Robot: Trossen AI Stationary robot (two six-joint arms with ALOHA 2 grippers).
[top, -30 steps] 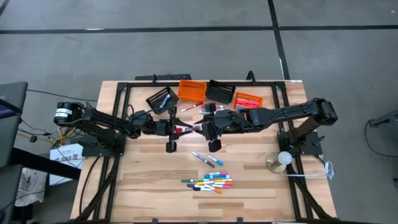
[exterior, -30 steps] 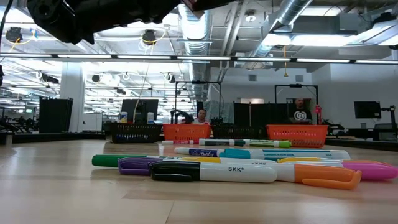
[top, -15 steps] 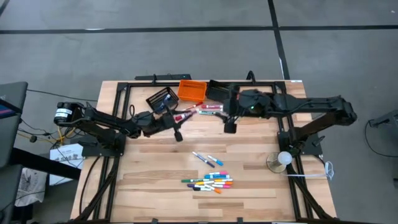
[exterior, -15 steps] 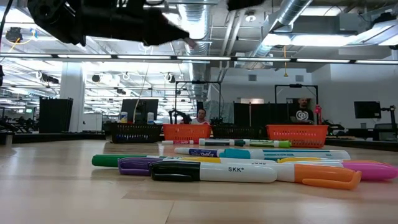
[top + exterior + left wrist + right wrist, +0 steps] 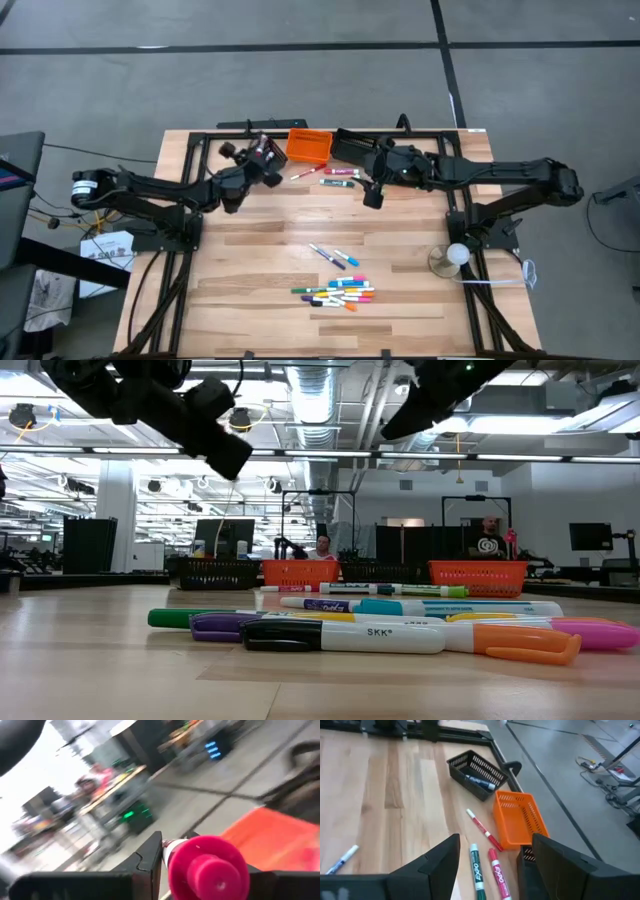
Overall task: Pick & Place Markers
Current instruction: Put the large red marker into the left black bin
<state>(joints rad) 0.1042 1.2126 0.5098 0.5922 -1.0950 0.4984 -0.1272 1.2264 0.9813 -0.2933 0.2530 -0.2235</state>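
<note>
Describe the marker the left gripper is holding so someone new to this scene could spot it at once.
Start at the row of small bins along the wooden table's far edge, where the left gripper hovers by the black mesh bin. Clamped between its dark fingers is a marker with a bright pink cap. Unlike the markers lying on the table, it is lifted in the air.

- Markers (image 5: 336,292): a loose heap of mixed colours lying flat on the counter, well in front of the orange bin (image 5: 309,146).
- Two blue-capped markers (image 5: 334,255) lie flat just behind the heap.
- Red, green and pink markers (image 5: 336,175) lie flat right beside the bin.
- Pink-capped marker (image 5: 207,868) gripped in the left hand (image 5: 200,870), near the bin.
</note>
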